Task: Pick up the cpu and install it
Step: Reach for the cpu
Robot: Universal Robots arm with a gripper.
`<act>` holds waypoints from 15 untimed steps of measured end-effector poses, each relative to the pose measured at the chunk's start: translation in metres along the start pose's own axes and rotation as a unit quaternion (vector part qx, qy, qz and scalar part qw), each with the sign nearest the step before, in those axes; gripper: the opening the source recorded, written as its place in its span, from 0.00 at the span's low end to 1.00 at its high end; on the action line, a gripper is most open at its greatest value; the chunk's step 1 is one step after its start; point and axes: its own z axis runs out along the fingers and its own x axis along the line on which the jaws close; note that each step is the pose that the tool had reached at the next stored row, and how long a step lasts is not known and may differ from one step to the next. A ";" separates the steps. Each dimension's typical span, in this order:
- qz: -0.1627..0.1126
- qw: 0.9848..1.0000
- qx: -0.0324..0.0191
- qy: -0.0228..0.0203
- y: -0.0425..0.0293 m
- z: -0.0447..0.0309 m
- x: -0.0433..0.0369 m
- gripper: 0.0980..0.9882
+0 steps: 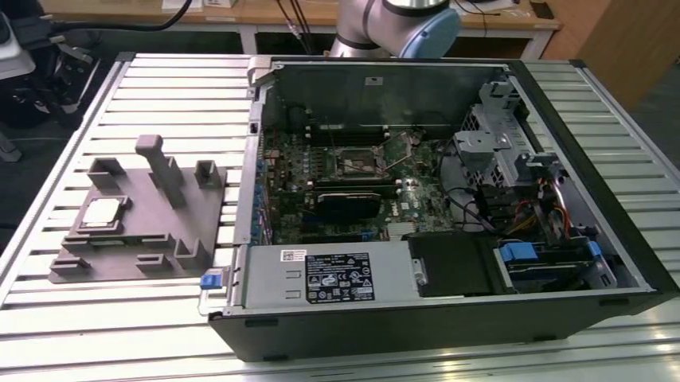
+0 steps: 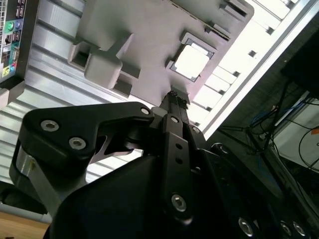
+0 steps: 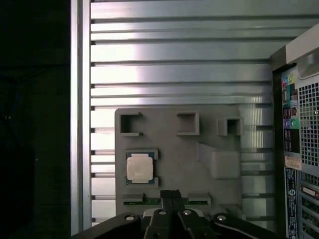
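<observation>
Power supply sticker (image 1: 340, 277): lower centre of the exterior view, print too small to read.
Rear-panel labels (image 3: 292, 162): first wrist view, print illegible.
Readable text: none.

**Counter** (image 1: 159, 103): ribbed aluminium slats, brushed, soft sheen, glaring white in places.

**Fixture plate** (image 3: 174, 164): grey plastic, matt, faintly grainy.

**Cpu** (image 3: 138, 167): smooth silvery-white metal lid, satin, over a thin green board edge.

**Computer case** (image 1: 425, 334): black matt outer shell; inner walls are bare, dull grey sheet metal.

**Motherboard** (image 1: 287, 183): green lacquered board, semi-gloss.

**Power supply** (image 1: 276, 278): plain grey sheet metal carrying a glossy printed paper label (image 1: 340, 277).

**Gripper** (image 3: 171, 193): black satin links that look like metal, with bright steel screw heads; fingers (image 3: 166, 196) black and matt.

**Arm joint** (image 1: 399, 24): silvery metal with a glossy pale blue plastic cap.
</observation>
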 end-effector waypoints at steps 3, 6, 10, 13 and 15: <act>0.000 1.000 0.000 0.000 -0.0002 0.0011 0.0043 0.01; 0.000 1.000 0.000 0.000 -0.0004 0.0020 0.0086 0.01; 0.000 1.000 0.000 0.000 -0.0006 0.0034 0.0147 0.01; 0.000 1.000 0.000 0.000 -0.0008 0.0043 0.0199 0.01; 0.000 1.000 0.000 0.000 -0.0010 0.0049 0.0236 0.01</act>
